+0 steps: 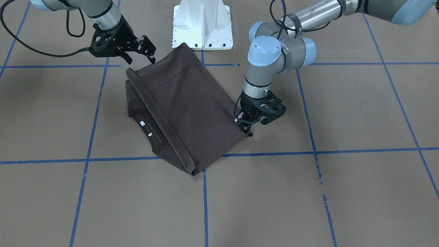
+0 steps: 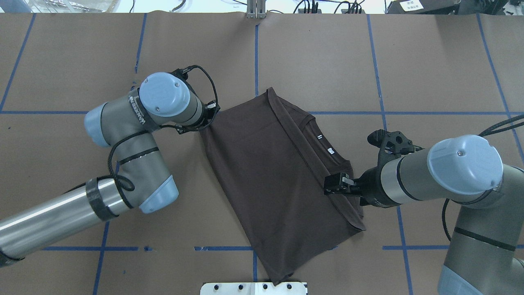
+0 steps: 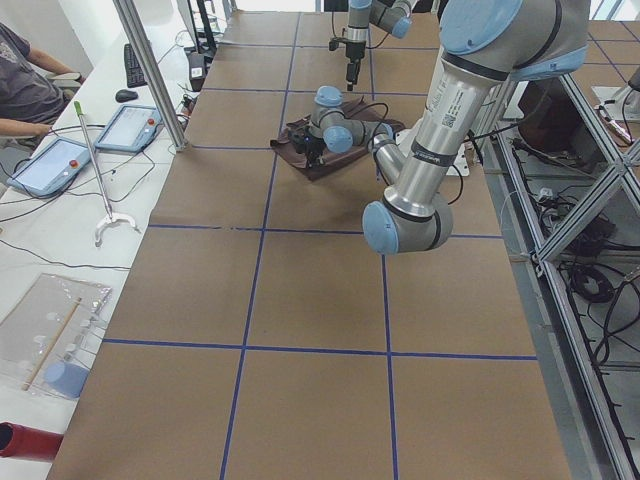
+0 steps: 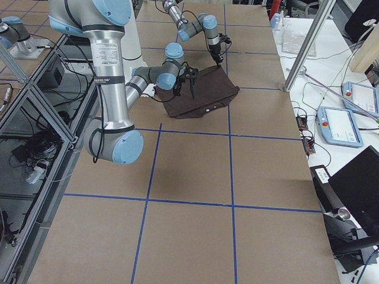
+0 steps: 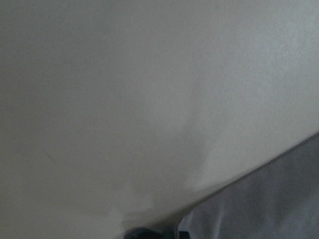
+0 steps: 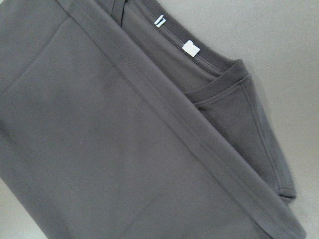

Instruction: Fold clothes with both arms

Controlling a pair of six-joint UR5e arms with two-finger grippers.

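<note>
Dark brown T-shirt (image 1: 192, 103) lies diagonal, folded in half, hem just shy of the collar (image 1: 146, 129) and white tags (image 1: 141, 123). The left gripper (image 1: 248, 129) touches a fold corner. The right gripper (image 1: 140, 56) hovers open-fingered over the hem.

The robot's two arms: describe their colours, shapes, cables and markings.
The left silver-grey tubular arm and the right silver-grey tubular arm have rounded light blue joint caps, black bands and looping black cables. Each ends in a black two-finger pincer: left pincer and right pincer. Lettering marks the left arm's wrist.
</note>
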